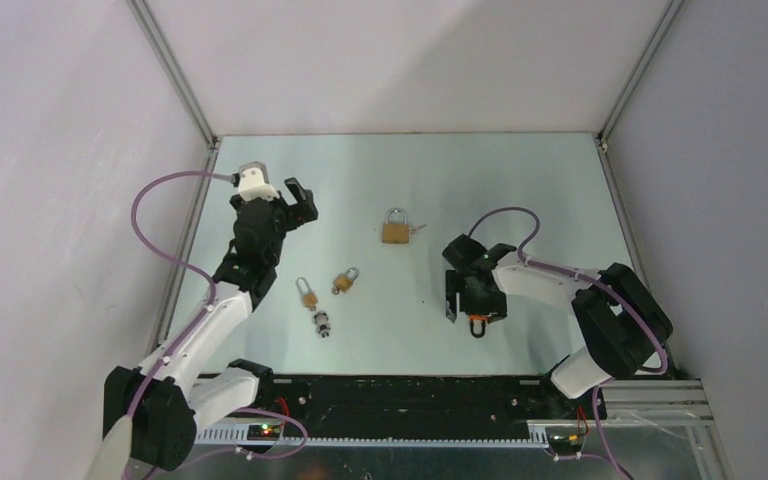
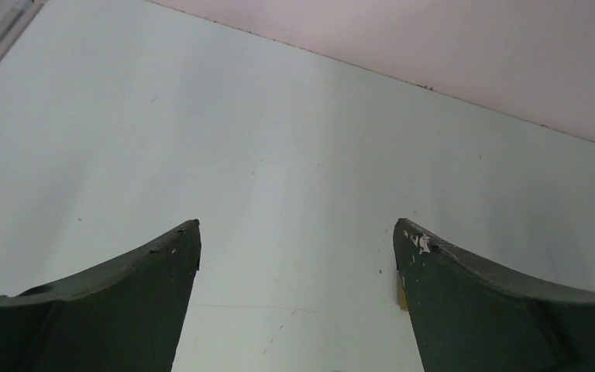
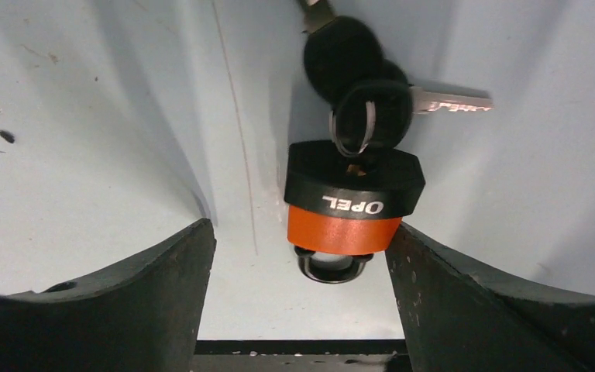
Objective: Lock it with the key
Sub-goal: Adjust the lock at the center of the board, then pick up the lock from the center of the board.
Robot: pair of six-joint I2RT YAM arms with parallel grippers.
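Right wrist view, entry one: padlock (image 3: 346, 205), black body with orange band. Lies flat on table (image 3: 85, 155) at centre of frame, shackle end toward lower edge. Carries bunch of keys (image 3: 360, 85) on a ring at its upper end, one blade pointing to right of frame. Cannot tell whether any key sits in the keyhole.

Entry two: right gripper (image 3: 300, 227). Straddles the padlock with jaws wide apart, a clear gap at the left finger and the right finger close beside the body. Clamps nothing. Probably lowered here to pin or pick up the body so a key can be turned.

Top external view, entry three: left gripper (image 1: 290, 200), upper left of frame. Hangs spread wide over bare table, holding and touching nothing. Well apart from the padlock at lower right, likely parked until needed for the keys.

Entry four, spares, untouched: brass padlock (image 1: 394, 228) at centre, two small padlocks (image 1: 326, 287) left of centre, small silver piece (image 1: 322, 324) just below them.
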